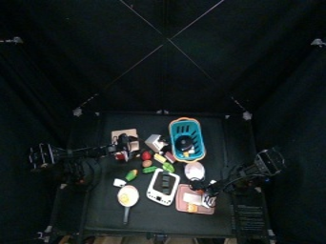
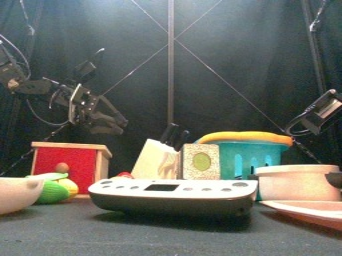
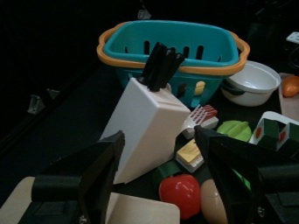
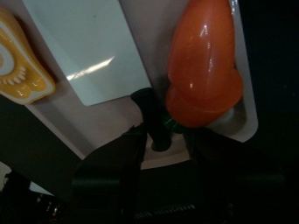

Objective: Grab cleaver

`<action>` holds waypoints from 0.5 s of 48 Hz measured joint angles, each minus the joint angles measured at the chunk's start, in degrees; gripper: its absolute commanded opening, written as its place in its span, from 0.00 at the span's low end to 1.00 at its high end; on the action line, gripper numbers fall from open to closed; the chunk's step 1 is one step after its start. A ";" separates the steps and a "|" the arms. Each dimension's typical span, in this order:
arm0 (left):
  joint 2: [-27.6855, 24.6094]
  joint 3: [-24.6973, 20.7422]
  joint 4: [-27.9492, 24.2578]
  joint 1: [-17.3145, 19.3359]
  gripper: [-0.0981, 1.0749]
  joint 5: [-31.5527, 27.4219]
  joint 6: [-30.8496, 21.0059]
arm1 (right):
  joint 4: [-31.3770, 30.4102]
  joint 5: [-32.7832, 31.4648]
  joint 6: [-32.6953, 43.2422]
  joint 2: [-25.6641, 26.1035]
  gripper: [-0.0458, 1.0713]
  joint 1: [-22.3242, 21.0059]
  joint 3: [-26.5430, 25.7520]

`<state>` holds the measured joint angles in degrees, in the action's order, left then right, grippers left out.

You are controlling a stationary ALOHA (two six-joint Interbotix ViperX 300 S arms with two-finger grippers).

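No readable text in any view.

The small carton (image 2: 201,161) on top of the scale (image 2: 171,195) carries a green printed picture on its face, but no letters or numbers on it can be made out; the same carton (image 3: 275,133) in the left wrist view shows only green and red colour patches. The scale's front panel shows a pale strip with marks too small to read. The yellow toy (image 4: 20,57) in the right wrist view bears raised white lines that form a pattern, not letters. No brand, label or number shows on the basket (image 3: 176,48) or the knife block (image 3: 149,131).
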<state>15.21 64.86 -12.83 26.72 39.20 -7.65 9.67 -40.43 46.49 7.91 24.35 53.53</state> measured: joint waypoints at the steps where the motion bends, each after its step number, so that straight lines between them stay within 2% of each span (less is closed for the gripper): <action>1: 0.00 0.00 0.00 0.00 0.92 0.09 0.09 | 0.00 0.00 0.09 -0.09 0.70 0.09 0.09; 15: 0.09 0.00 0.00 0.00 0.92 0.00 0.09 | 0.00 -0.44 0.09 -0.18 0.55 0.62 -0.26; 24: 0.09 0.00 0.00 0.00 0.91 0.09 0.00 | -0.79 -4.04 0.44 0.62 0.54 0.70 -1.58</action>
<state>15.29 64.86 -12.83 26.72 39.29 -7.65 8.88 -44.47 46.93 8.53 25.05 51.94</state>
